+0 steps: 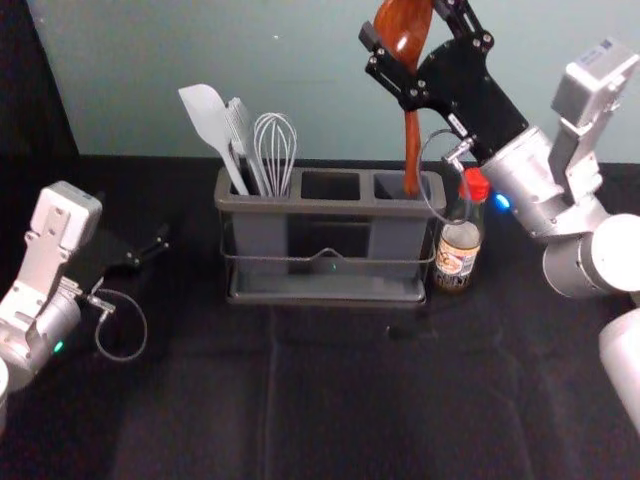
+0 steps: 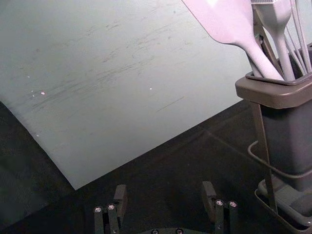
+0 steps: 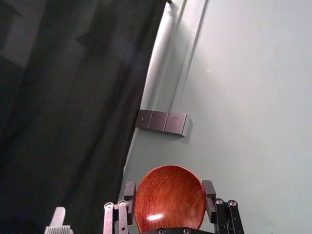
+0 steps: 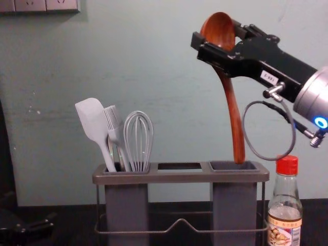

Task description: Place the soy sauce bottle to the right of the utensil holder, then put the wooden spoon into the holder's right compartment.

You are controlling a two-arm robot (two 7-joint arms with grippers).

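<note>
The right pincer (image 1: pixel 405 18) closes on the rounded, glossy, wood-grained bowl of the wooden spoon (image 4: pixel 234 118). Below it, the slim handle hangs nearly upright, its end at the mouth of the holder's right compartment (image 4: pixel 233 165). Lower down, just right of the grey utensil holder (image 1: pixel 330 208), stands the red-capped glass soy sauce bottle (image 1: pixel 458 250). The left pincer (image 1: pixel 160 242) rests idle, left of the holder, spread wide.

The bottle (image 1: pixel 457 255) stands just right of the utensil holder (image 1: pixel 330 206). The left compartment (image 4: pixel 126 205) holds a spatula (image 4: pixel 94 120), brush (image 4: pixel 116 134) and whisk (image 4: pixel 138 141). The spoon (image 4: pixel 231 102) is over the right compartment (image 4: pixel 234 205).
</note>
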